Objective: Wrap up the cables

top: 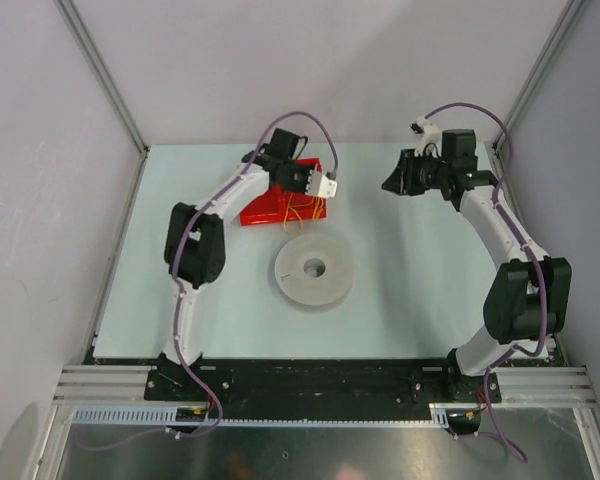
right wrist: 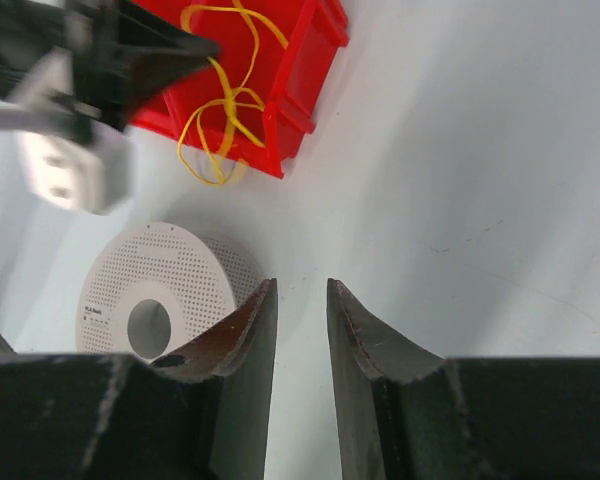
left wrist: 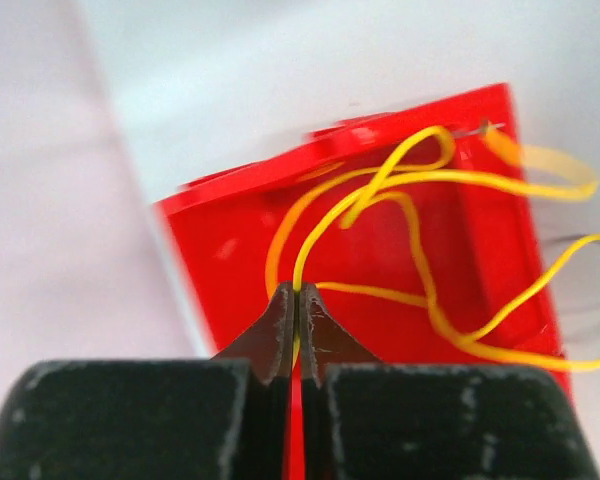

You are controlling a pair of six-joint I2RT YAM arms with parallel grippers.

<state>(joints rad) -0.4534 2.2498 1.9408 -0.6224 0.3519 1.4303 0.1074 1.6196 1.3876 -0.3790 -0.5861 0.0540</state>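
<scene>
Cable point(left wrist: 370, 291) pinched at clenched left gripper point(left wrist: 298, 300) tips, remainder looped inside red bin point(left wrist: 230, 250), right gripper point(right wrist: 300, 300) parted, nothing held.

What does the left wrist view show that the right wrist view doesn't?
Only left wrist: the pinch up close, the left gripper shut on a strand of the yellow wire. Only right wrist: the white spool and the right gripper, open and empty. Both: the red bin holding loops of the wire, with the left gripper over it.
</scene>
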